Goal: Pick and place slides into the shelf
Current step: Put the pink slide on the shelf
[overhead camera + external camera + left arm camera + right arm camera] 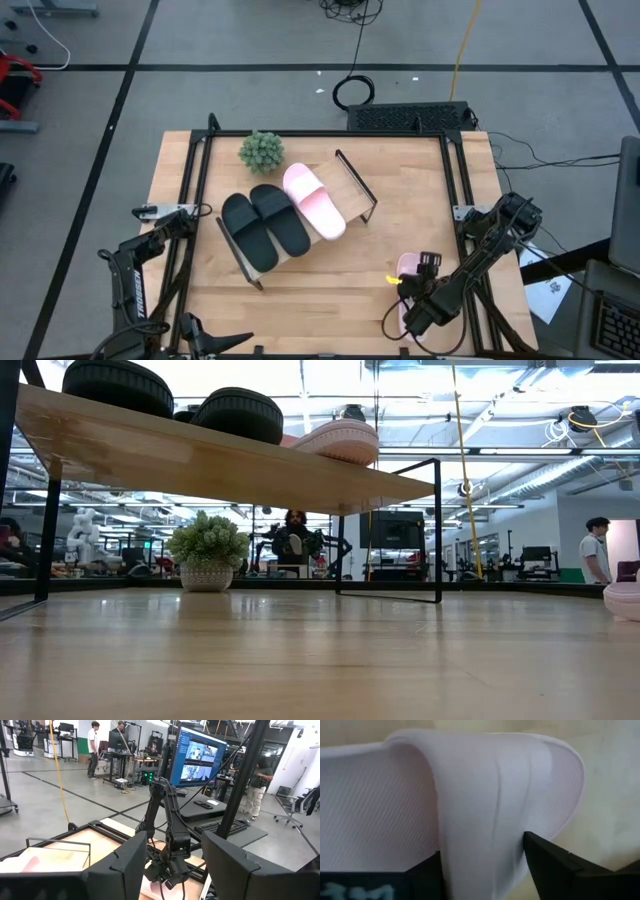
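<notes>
The shelf (350, 195) stands slantwise mid-table, seen from below in the low view (200, 455). On its board lie two black slides (240, 228) (282, 218) and one pink slide (313, 200). The other pink slide (407, 265) rests sole-down on the table near the right near corner, and it shows at the low view's edge (622, 600). My right gripper (418, 298) is over it, closing on its strap (485, 810). My left gripper (215, 343) waits open at the near left edge, fingers partly apart (175, 840). My right gripper is closing its two fingers on the pink slide's wide strap (490, 840), one on each edge of the strap. It comes from above, slanting down. The slide's sole lies on the table.
A small potted plant (261, 150) stands on the table at the shelf's far left end (207, 550). Black frame rails run along the table's left and right sides (458, 190). Bare wood lies between the shelf and the near edge. People stand in the room beyond.
</notes>
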Tool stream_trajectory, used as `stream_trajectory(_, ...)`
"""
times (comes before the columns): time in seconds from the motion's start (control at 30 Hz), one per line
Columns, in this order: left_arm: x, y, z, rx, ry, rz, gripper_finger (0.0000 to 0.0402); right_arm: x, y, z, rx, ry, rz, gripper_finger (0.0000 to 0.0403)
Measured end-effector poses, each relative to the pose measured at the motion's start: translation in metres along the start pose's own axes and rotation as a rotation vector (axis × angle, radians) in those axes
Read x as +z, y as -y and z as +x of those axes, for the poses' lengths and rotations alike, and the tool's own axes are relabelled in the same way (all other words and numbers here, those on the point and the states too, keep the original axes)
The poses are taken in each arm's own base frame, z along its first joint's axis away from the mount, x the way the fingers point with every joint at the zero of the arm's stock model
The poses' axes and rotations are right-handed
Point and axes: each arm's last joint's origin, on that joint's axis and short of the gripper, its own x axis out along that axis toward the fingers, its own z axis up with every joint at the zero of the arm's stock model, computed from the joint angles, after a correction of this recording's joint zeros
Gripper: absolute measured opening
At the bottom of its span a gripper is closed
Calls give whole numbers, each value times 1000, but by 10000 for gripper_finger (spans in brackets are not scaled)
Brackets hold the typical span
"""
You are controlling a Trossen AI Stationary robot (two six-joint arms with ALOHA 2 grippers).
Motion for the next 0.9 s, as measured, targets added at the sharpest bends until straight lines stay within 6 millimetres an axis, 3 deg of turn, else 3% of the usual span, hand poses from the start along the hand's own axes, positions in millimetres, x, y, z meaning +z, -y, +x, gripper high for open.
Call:
stream_trajectory(0.1,-1,0,0,0,0,5,191,-1,2,1,-23,-1,16,134)
stream_trajectory(0.3,-1,0,0,0,0,8,191,-3,7,2,-77,-10,3,16)
stream_trajectory(0.47,-1,0,0,0,0,11,191,-5,20,-11,-85,18,27,7)
stream_trajectory(0.6,-1,0,0,0,0,11,191,-5,39,-44,-52,159,66,4)
stream_trajectory(0.73,-1,0,1,1,0,11,191,-6,69,-93,-10,348,88,3)
stream_trajectory(0.9,-1,0,1,2,1,12,191,2,105,-156,-14,645,-14,2)
